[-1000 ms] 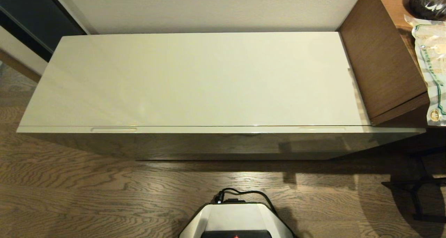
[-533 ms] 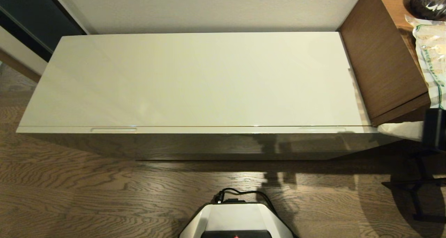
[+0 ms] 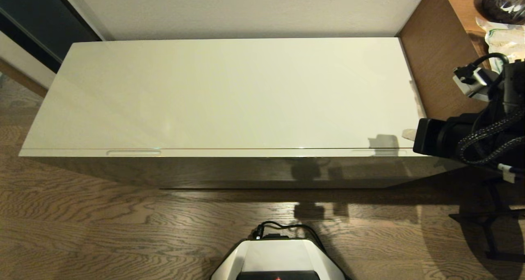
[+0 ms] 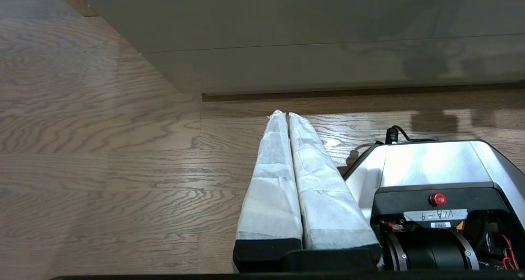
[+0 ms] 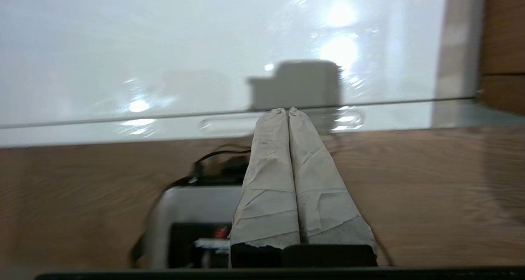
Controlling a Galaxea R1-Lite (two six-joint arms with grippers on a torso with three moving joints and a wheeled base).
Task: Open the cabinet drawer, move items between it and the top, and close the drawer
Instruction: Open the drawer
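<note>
The right pincer (image 5: 288,111), tape-wrapped fingers clenched empty, hovers above the right oblong notch (image 5: 283,122) of the closed glossy grey-beige cabinet drawer (image 3: 229,152), where such blunt tips could skid off the slick lip.

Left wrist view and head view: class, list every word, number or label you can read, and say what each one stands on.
"VLA-6": handwritten, seen upside down, on the white strip label on the robot's black base; the last character is uncertain.
Small white barcode sticker just beside it: too small to read.
Clear plastic packet with green print on the brown desk: too small to read.
Glossy cream-grey cabinet top: no text.
</note>
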